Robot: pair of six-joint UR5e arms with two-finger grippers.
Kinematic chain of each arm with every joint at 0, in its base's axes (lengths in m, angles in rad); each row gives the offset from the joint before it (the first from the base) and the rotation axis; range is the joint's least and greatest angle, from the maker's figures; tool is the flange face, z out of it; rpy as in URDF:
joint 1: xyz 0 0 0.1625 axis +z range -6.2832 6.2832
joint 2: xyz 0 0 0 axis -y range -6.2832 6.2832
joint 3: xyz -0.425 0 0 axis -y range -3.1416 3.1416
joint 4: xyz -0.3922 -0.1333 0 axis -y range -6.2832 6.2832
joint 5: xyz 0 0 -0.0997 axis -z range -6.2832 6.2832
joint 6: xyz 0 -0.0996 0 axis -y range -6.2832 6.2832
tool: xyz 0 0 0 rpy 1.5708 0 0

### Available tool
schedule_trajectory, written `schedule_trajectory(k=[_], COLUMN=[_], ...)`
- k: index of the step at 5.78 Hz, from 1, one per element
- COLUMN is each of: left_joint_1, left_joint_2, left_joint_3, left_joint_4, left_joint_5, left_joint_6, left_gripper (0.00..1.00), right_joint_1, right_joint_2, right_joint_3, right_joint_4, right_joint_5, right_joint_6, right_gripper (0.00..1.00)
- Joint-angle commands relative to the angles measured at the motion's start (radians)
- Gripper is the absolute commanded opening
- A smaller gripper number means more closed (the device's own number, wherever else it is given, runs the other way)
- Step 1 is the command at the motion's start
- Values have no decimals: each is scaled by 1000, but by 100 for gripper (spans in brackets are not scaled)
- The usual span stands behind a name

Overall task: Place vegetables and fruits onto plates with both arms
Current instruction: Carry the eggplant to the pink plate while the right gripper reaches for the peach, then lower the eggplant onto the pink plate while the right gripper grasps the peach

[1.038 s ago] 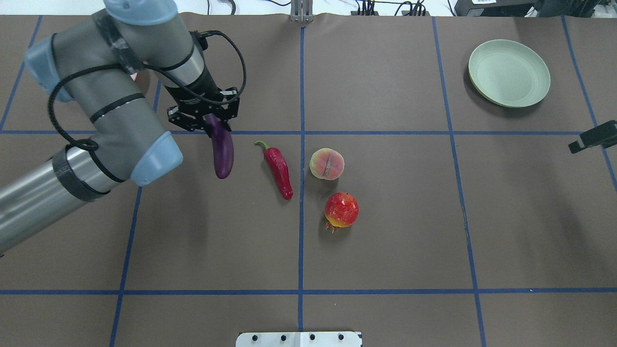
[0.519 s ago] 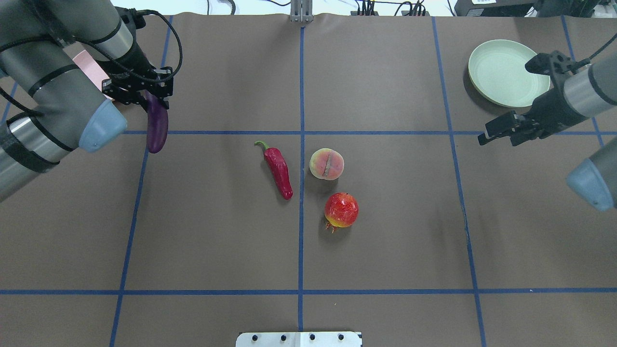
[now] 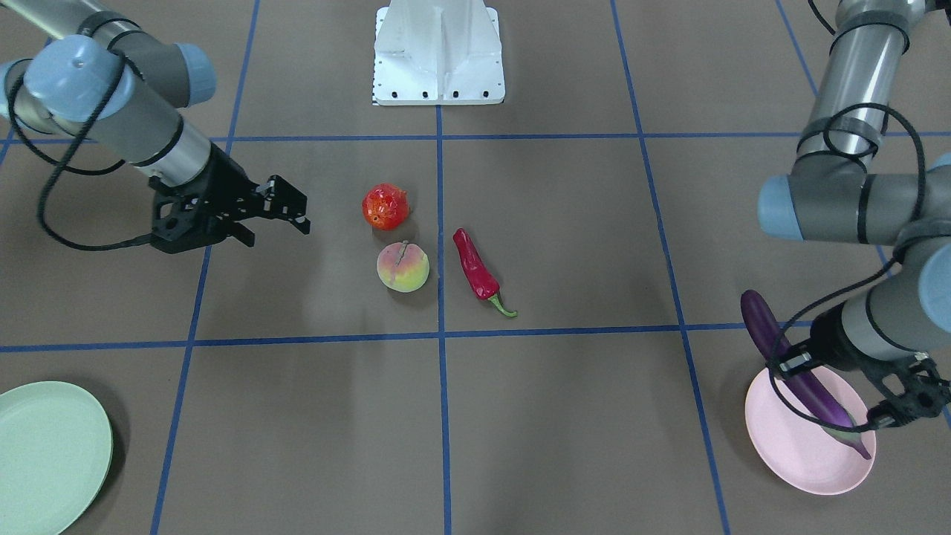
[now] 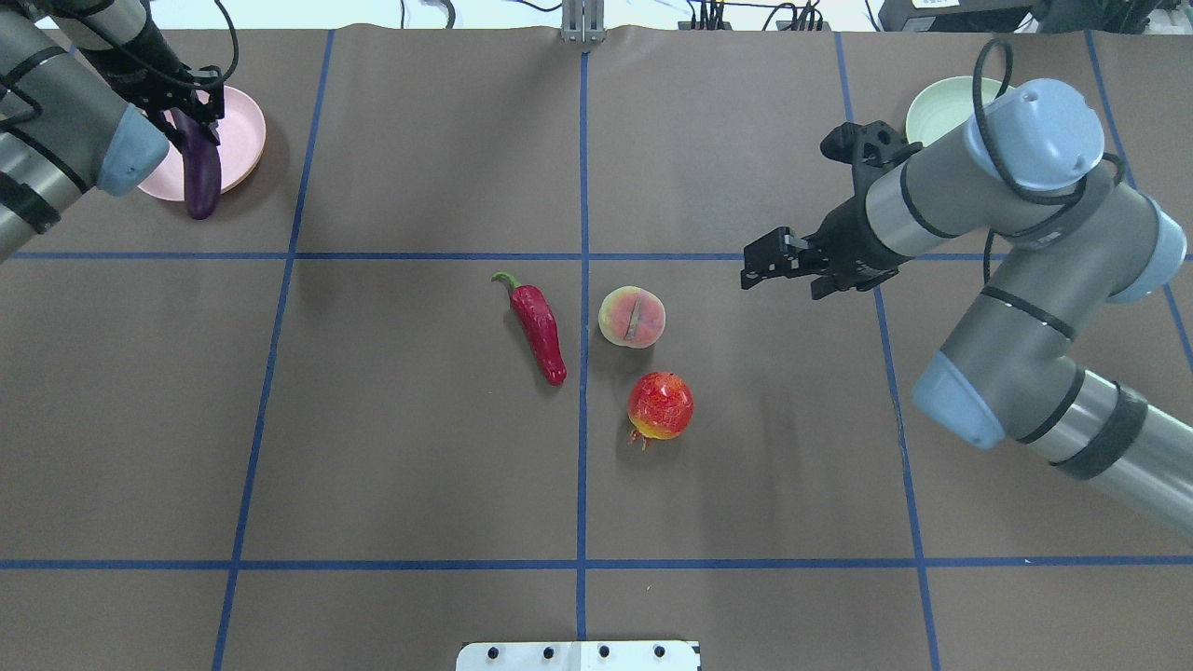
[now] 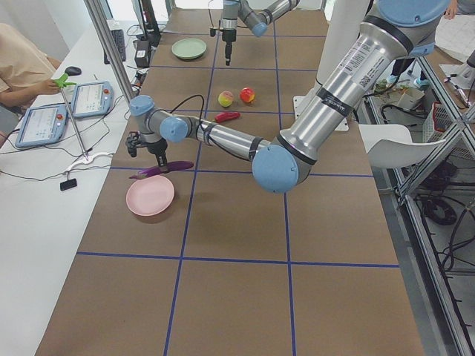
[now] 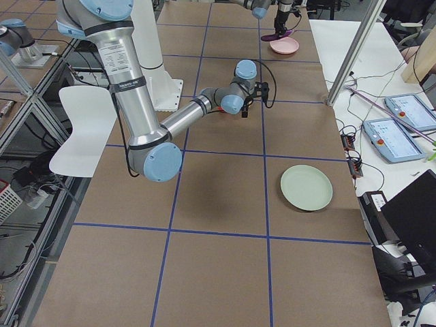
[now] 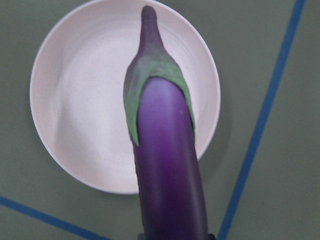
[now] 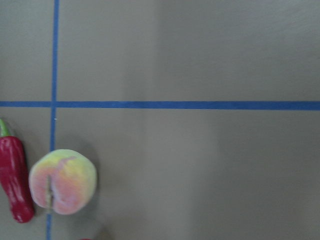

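Eggplant: clamped in left gripper, hanging over rim of pink plate, not yet released
Chili pepper, peach, pomegranate: on table, well apart from pink plate
Right gripper: jaws apart, empty, beyond these from pink plate
Mint plate: far end, holds nothing
Judged 0 of 4 placed, 1 in hand

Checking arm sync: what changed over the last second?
Left gripper carried the eggplant left and forward; it is now over the pink plate, still gripped. Right gripper swung in from the right edge toward the peach, open. Chili, peach, red fruit and green plate unmoved.
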Motion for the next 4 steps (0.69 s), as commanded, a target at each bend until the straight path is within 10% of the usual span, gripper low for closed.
schedule_trajectory(k=[1, 4], left_joint_1=[-17, -16], left_joint_2=[-72, -107], left_joint_3=[218, 330], left_joint_4=[-161, -263], left_joint_5=[21, 84], left_joint_6=[-114, -163], left_gripper=[0, 6], right_joint_1=[-109, -112], right_joint_2=[69, 218], right_joint_3=[-14, -198], right_joint_4=[-7, -9], right_joint_5=[-141, -185], right_joint_6=[112, 173], right_gripper=[100, 100])
